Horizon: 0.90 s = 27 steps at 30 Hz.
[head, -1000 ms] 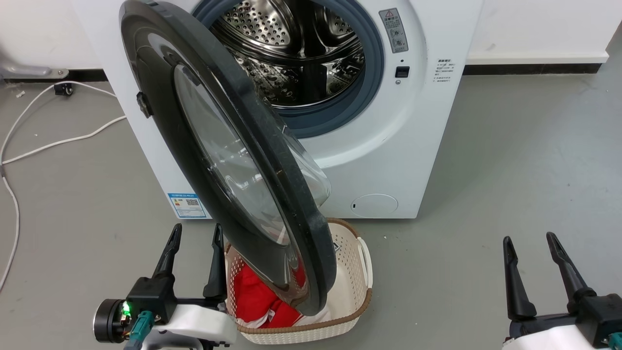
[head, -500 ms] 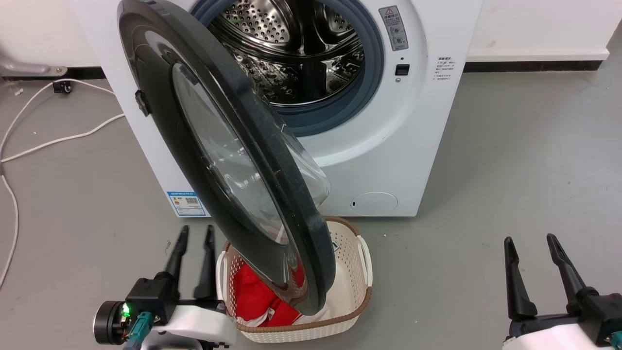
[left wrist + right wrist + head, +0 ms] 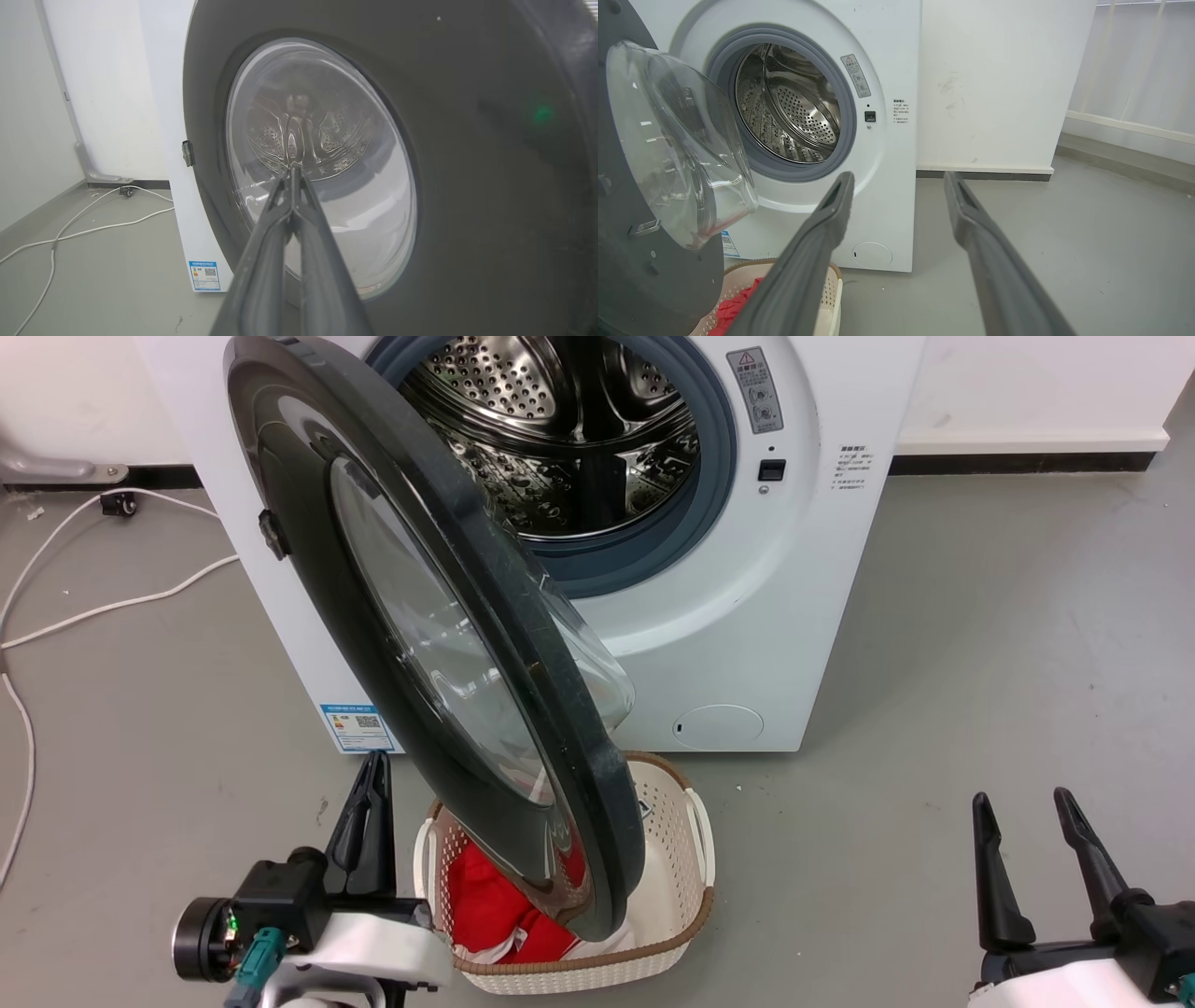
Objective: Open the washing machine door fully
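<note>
Washing machine door [image 3: 439, 644]: glossy black disc, bulging clear glass bowl, ajar. Left hand [image 3: 376, 762]: clenched empty, previously parted. Right hand [image 3: 1019, 796]: released.

Head looks down, wrists face washing machine [image 3: 728, 644]

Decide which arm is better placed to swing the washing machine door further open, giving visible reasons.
Left, probably. The left gripper, shut, sits close beside the washing machine door, by its outer face and lower rim, fingers aimed at its glass. The right gripper, open, hangs far off to the right.
</note>
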### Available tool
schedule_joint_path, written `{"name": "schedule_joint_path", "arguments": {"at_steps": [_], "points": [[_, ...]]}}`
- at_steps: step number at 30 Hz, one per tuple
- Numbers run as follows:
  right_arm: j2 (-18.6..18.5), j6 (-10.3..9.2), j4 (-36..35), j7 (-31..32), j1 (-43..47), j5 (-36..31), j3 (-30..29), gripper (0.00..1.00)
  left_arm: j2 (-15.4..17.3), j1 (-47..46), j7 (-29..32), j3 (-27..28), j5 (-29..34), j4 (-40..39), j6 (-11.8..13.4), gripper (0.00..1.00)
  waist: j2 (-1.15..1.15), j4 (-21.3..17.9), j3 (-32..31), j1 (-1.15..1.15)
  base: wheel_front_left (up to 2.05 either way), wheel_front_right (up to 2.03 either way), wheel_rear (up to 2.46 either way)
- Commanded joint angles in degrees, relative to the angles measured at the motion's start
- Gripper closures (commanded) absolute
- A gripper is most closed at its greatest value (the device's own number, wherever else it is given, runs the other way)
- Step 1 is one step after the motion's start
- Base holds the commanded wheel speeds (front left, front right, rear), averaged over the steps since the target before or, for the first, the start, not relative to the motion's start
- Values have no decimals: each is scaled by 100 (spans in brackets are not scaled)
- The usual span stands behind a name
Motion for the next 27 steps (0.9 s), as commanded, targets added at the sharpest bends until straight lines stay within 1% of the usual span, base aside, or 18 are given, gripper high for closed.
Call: {"name": "schedule_joint_path", "arguments": {"at_steps": [1, 8, 17, 22, 25, 27], "points": [[21, -4, 7, -16, -17, 27, -11, 0, -1, -84, -15, 17, 28, -62, -13, 100, 0, 2, -1, 0, 0, 0, 0], [22, -4, 35, -30, -44, 26, -29, 0, -1, -290, -14, 108, 118, -882, 46, 100, 0, 16, 4, 0, 0, 0, 0], [22, -3, 81, -52, -73, 19, -37, 0, 3, -585, -14, 47, 405, -2516, 110, 100, 0, 6, -13, 0, 0, 0, 0], [21, -4, 99, -61, -53, 14, -33, 0, 2, -675, -14, -284, 445, -3218, -29, 100, 0, -13, -39, 0, 0, 0, 0], [21, -4, 101, -55, -25, 25, -47, 0, 2, -688, -14, -636, 415, -3428, -130, 100, 0, -12, -44, 0, 0, 0, 0], [21, -4, 100, -45, -17, 37, -51, 0, 2, -669, -14, -888, 364, -3429, -203, 100, 0, -12, -44, 0, 0, 0, 0]]}}
